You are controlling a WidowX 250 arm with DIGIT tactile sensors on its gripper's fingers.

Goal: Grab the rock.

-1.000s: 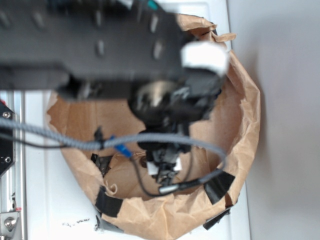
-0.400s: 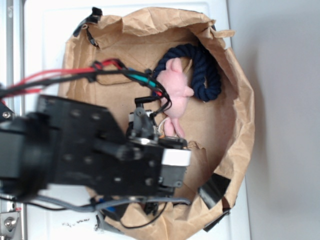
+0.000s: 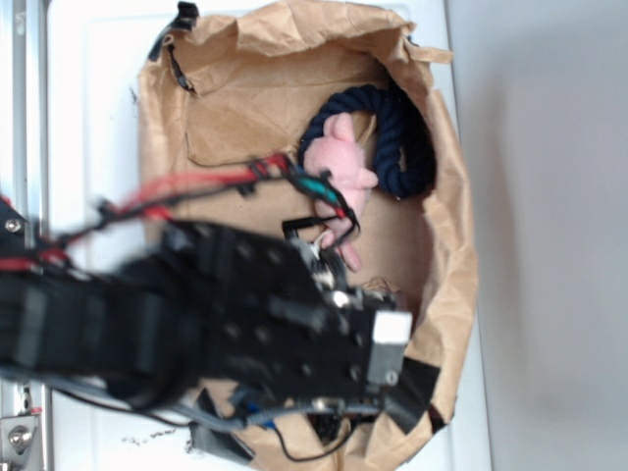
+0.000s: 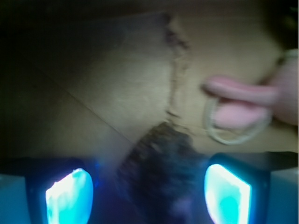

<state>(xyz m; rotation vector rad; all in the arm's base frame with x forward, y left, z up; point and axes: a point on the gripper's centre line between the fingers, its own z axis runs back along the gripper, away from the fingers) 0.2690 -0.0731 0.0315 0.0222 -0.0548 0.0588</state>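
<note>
Arm has swung down across the paper bag [image 3: 446, 235]; gripper [image 4: 148, 193] now straddles the rock [image 4: 161, 163], fingers [image 4: 69, 196] spread; closure remains.

From outside, my arm [image 3: 196, 324] hides the rock; the wrist view shows the rock [image 4: 161, 163] blurred, cut by the lower edge. The pink plush toy [image 4: 261, 100] runs off the right edge.

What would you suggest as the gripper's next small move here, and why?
Probably ease straight down a little, then close. In the wrist view the rock lies between the open gripper fingers, apart from both, with the pink toy off to one side and out of their way.
</note>
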